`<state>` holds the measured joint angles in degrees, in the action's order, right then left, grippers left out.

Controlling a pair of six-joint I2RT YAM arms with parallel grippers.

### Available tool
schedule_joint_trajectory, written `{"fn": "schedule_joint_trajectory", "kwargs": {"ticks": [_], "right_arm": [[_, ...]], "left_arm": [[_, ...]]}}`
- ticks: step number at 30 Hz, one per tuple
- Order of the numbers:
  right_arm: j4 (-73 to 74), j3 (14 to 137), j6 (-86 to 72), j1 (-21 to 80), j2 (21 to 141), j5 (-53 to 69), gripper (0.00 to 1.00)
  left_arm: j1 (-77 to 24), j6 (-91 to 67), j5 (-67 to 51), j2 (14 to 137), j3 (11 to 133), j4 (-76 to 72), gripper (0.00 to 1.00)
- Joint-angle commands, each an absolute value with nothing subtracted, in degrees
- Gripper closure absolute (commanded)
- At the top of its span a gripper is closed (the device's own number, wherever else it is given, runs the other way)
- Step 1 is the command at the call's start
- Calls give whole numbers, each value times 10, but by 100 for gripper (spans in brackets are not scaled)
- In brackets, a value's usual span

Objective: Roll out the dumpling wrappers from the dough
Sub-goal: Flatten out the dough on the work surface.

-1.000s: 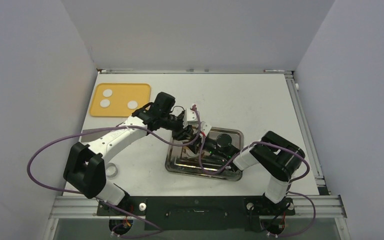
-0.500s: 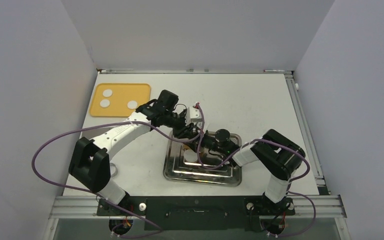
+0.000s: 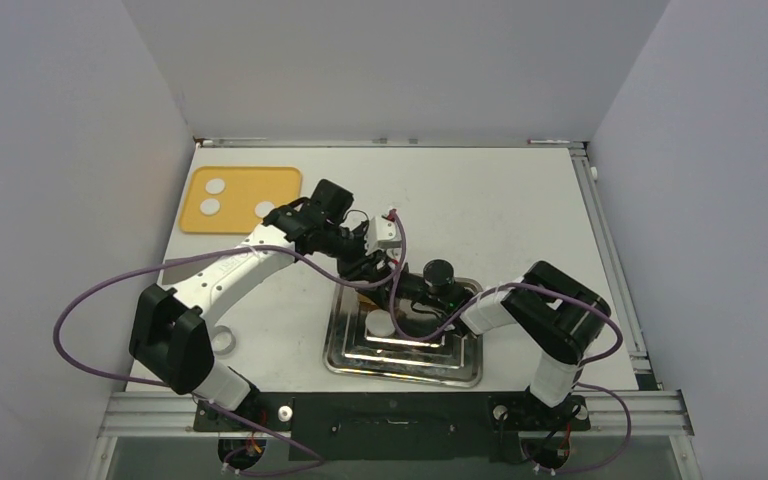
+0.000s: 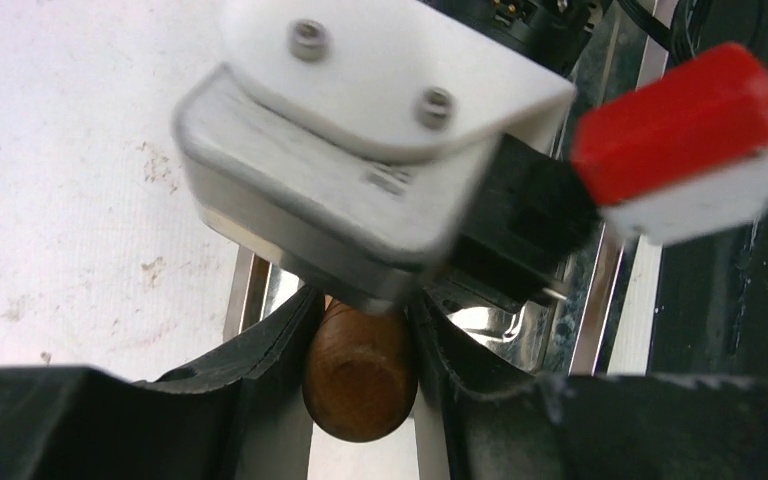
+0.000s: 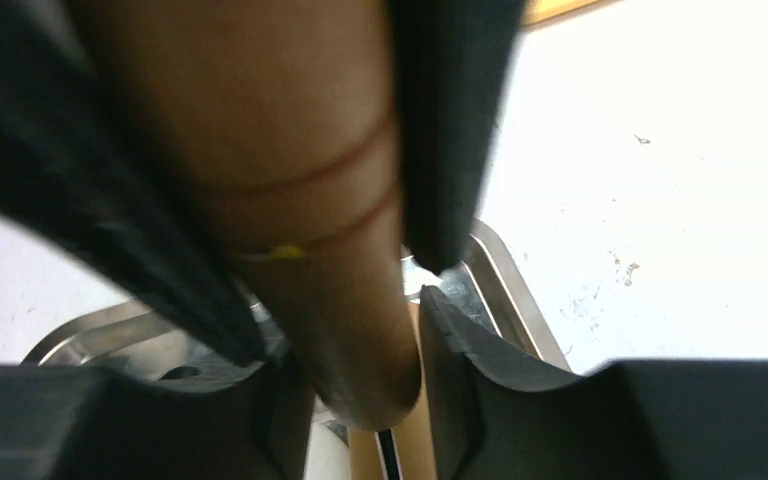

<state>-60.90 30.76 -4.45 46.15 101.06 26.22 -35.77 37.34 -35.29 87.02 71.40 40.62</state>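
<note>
Rolling in hand: we see left gripper (image 4: 362, 325) clamped on the pin (image 4: 360, 385) and right gripper opening around it, above dough (image 3: 381, 325) in the tray (image 3: 410, 372) near the counter's front edge. Next, likely, press down and roll.

Three white dough lumps (image 3: 216, 185) sit apart on my yellow board (image 3: 245, 186); a fourth round (image 3: 380, 325) lies in my steel tray (image 3: 402, 372).
</note>
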Motion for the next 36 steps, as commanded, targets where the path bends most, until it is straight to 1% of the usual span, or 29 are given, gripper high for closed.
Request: {"fn": "schedule_joint_trajectory", "kwargs": {"ticks": [1,4,6,7,9,12,17,20,23,31,34,36], "right_arm": [[-528,339,-46,431,990,219,54],[-545,344,-42,430,990,220,41],[-574,345,-48,425,999,222,27],[-586,346,-53,422,1004,230,18],[-609,349,-63,415,1016,243,15],[-682,332,-89,408,1029,262,13],[-893,279,-140,397,1068,331,14],[-985,247,-149,394,1085,332,14],[-990,239,-139,394,1084,321,14],[-976,272,-118,396,1103,340,18],[-938,283,-96,397,1095,347,21],[-942,290,-99,399,1097,356,24]], "left_arm": [[-357,373,-387,852,763,495,100],[-358,374,-388,854,752,488,100],[-358,373,-390,859,746,481,100],[-358,372,-390,861,745,478,100],[-358,367,-392,865,743,475,100],[-358,350,-396,865,736,461,100],[-359,318,-378,853,711,411,100],[-359,295,-357,844,698,378,100],[-359,283,-344,841,690,357,100],[-361,271,-368,859,699,356,100],[-361,270,-371,862,706,360,100],[-362,265,-372,861,706,355,100]]}}
